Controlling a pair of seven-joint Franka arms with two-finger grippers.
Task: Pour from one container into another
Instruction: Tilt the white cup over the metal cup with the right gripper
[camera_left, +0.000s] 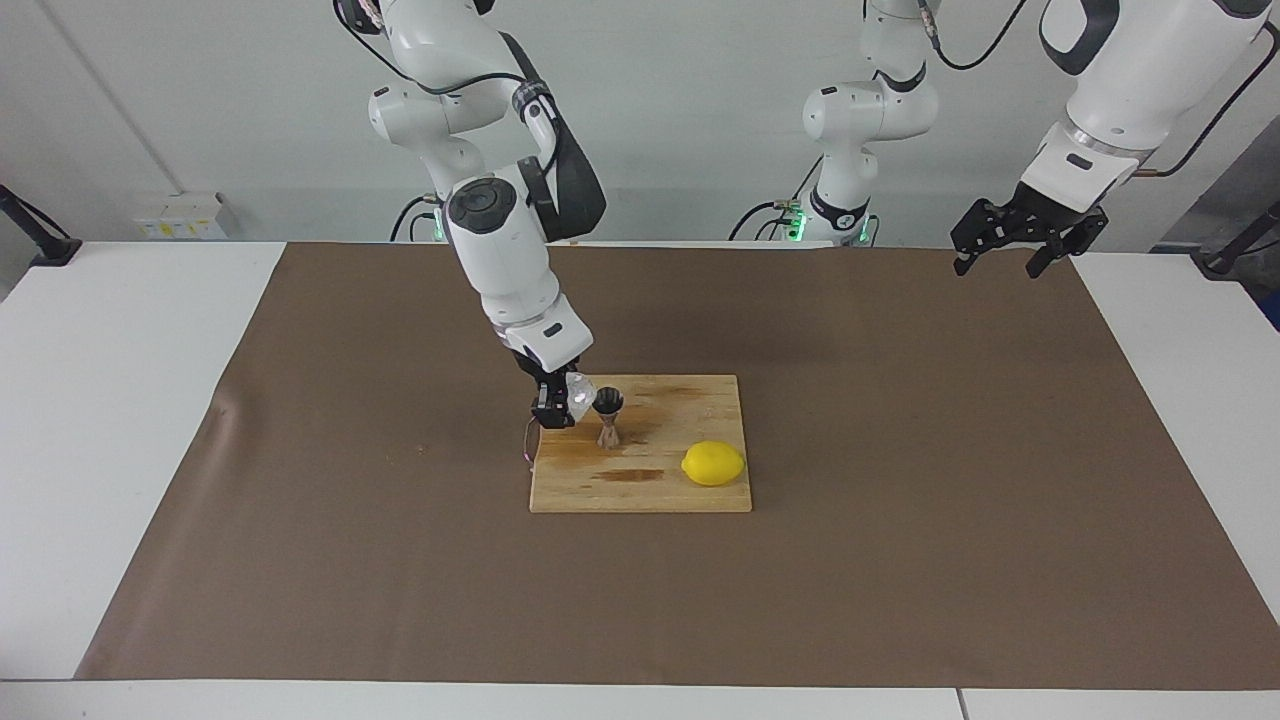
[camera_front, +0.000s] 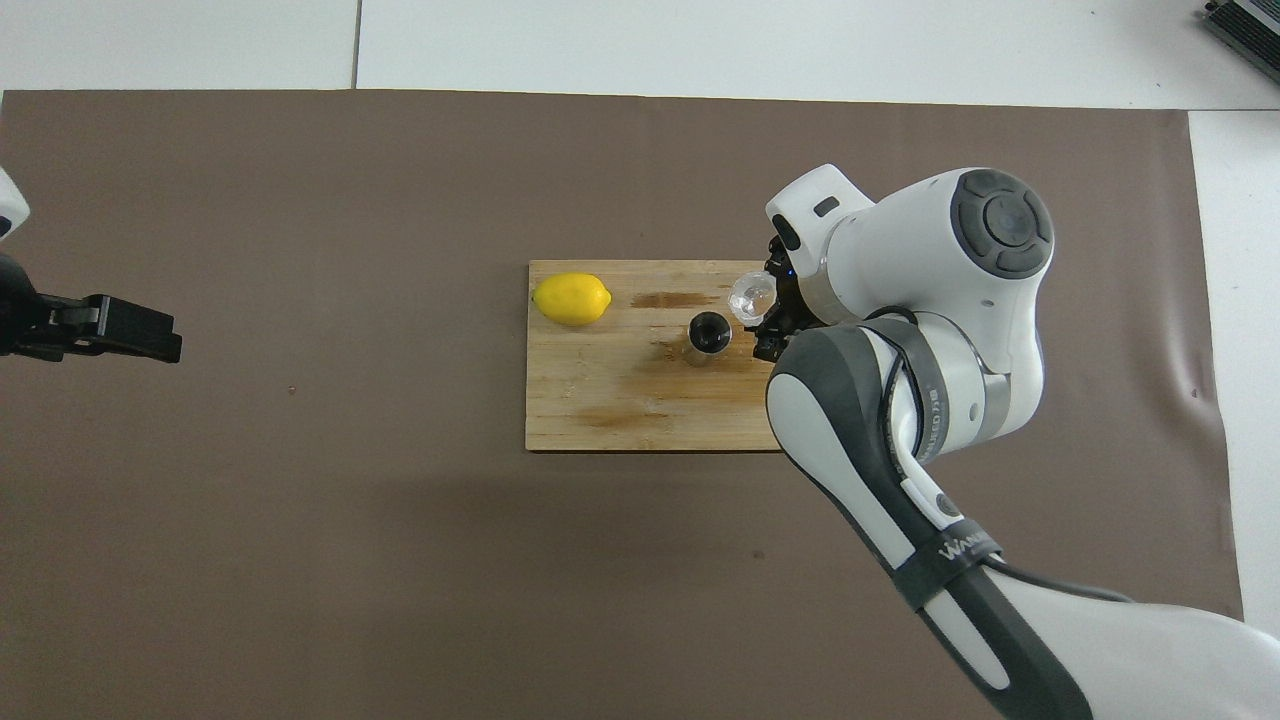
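Note:
My right gripper (camera_left: 558, 402) is shut on the small clear faceted glass cup (camera_left: 580, 393) and holds it above the wooden cutting board (camera_left: 640, 485), right beside the top of the steel hourglass jigger (camera_left: 607, 415). The jigger stands upright on the board with its dark mouth up. In the overhead view the cup (camera_front: 751, 295) sits just beside the jigger (camera_front: 708, 335), toward the right arm's end, with my right gripper (camera_front: 772, 318) around it. I cannot tell whether anything is in the cup. My left gripper (camera_left: 1000, 262) waits open and raised over the left arm's end of the table.
A yellow lemon (camera_left: 713, 463) lies on the board's corner toward the left arm's end, farther from the robots than the jigger; it also shows in the overhead view (camera_front: 571, 298). The board (camera_front: 620, 415) lies on a brown mat (camera_left: 900, 560).

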